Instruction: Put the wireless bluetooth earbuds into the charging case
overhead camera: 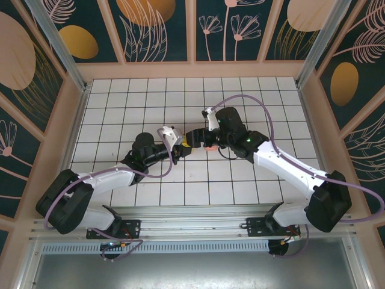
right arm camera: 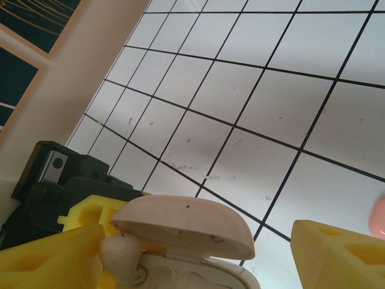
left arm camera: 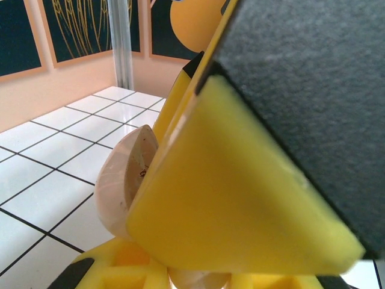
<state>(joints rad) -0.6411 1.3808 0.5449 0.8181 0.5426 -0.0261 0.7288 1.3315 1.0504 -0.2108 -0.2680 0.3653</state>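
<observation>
My left gripper [left arm camera: 198, 280] is shut on the pale-pink charging case [right arm camera: 191, 226] and holds it above the tiles at mid-table. The case's lid [left arm camera: 122, 183] stands open. One of the wireless bluetooth earbuds [right arm camera: 120, 257], small and pale pink, sits at the left end of the case's base, under the lid's edge and against my right gripper's left finger. My right gripper [right arm camera: 180, 265] is open, with its yellow fingers [right arm camera: 338, 256] wide apart on either side of the case. From above, the two grippers [overhead camera: 194, 144] meet tip to tip. The right gripper's yellow finger [left arm camera: 240, 198] hides much of the case in the left wrist view.
White tiled floor [overhead camera: 180, 102] extends all round, fenced by peach walls [overhead camera: 72, 114]. A salmon-pink rounded thing [right arm camera: 379, 217] lies on the tiles at the right edge of the right wrist view. The left gripper's black body [right arm camera: 54, 186] sits behind the case.
</observation>
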